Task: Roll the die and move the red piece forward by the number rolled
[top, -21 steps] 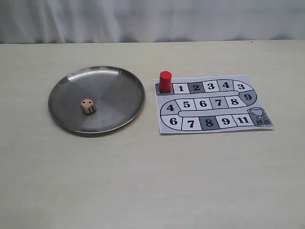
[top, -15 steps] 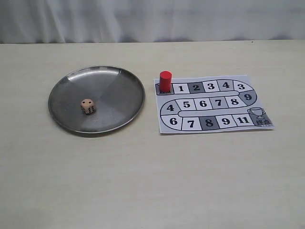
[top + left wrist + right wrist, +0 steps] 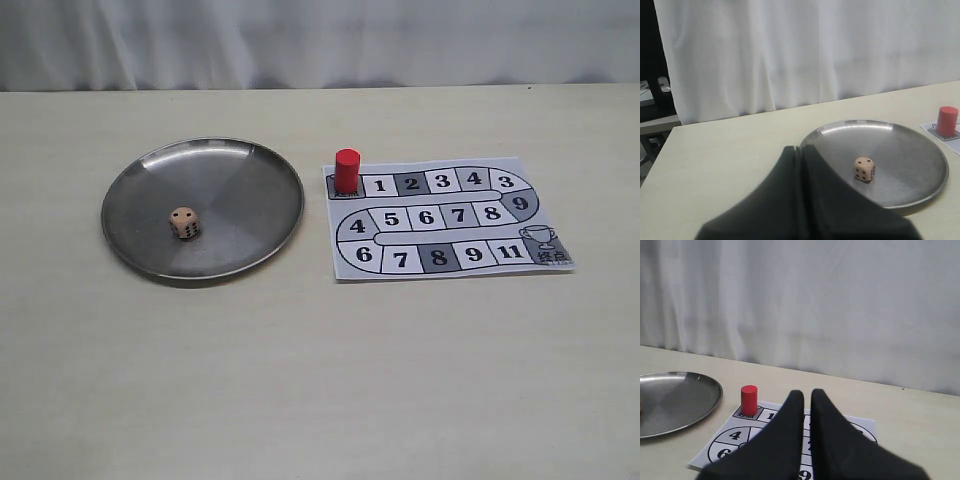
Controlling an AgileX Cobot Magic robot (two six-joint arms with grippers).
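Both arms hang back from the game, out of the exterior view. The left pincer (image 3: 800, 150) is closed on nothing, its fingers pressed together. The right pincer (image 3: 807, 395) shows only a sliver between its fingers and is likewise empty.

The die (image 3: 184, 223) lies ahead of the left pincer, well apart from its tips, resting inside the steel dish (image 3: 270, 160). The red piece (image 3: 347, 170) stands upright ahead of the right pincer, off toward the dish side. It stands on the start square of the paper board (image 3: 426, 217), beside square 1.

We judge the roll not yet begun, and the trouble we foresee starts there. The die is small and hard-edged, so a pincer closing off-centre could squirt it across the smooth metal. A drop from too high could bounce it over the shallow rim onto the tabletop (image 3: 320, 380), or even against the red piece.

The top face is too small for us to read with confidence. A misread would send the piece to the wrong square. The numbers also repeat along the winding track, so counting by printed numbers rather than by steps invites error. The paper looks loose and may slide under a dragged piece.
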